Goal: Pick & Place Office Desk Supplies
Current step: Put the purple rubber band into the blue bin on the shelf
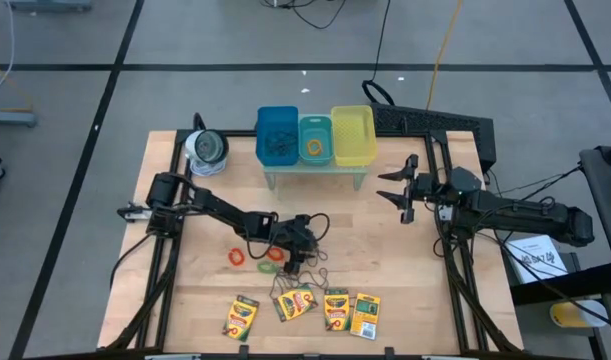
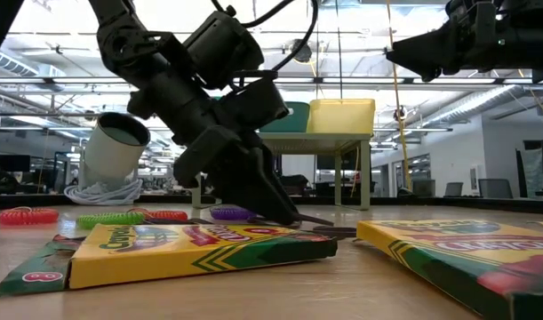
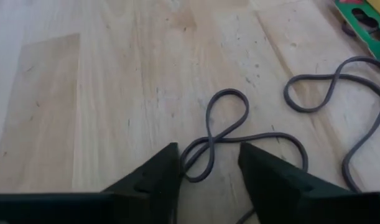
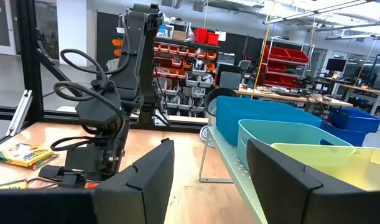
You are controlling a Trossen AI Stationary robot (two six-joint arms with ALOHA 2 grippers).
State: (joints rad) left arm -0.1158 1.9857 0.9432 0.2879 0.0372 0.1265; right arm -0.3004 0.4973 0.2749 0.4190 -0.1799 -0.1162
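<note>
Wiry loop, thin, dark and twisted into a figure eight, lay flat on the wooden surface with its crossing caught between the two dark fingers of the left end effector. Those fingers stood apart on either side of the wire, tips down at the surface, not yet pressed onto it. The loop's long axis ran straight ahead of the end effector, away from the wrist, so a simple closing looked enough to pinch it.

From above, the left end effector sat toward the front of the surface, near the middle of its width. Just beside it lay small ring bands in red, orange and green. Nearer the front edge, four flat yellow-and-green crayon boxes lay in a row, close to the loop but not touching the fingers. A second wiry loop lay just beyond the first.

At the back edge stood blue, teal and yellow bins, well apart from the loop, on a small raised stand.

The right end effector hovered with its fingers apart and nothing between them, above the right side of the surface near the yellow bin, well away from the loop. The left arm was plainly the nearer one.
</note>
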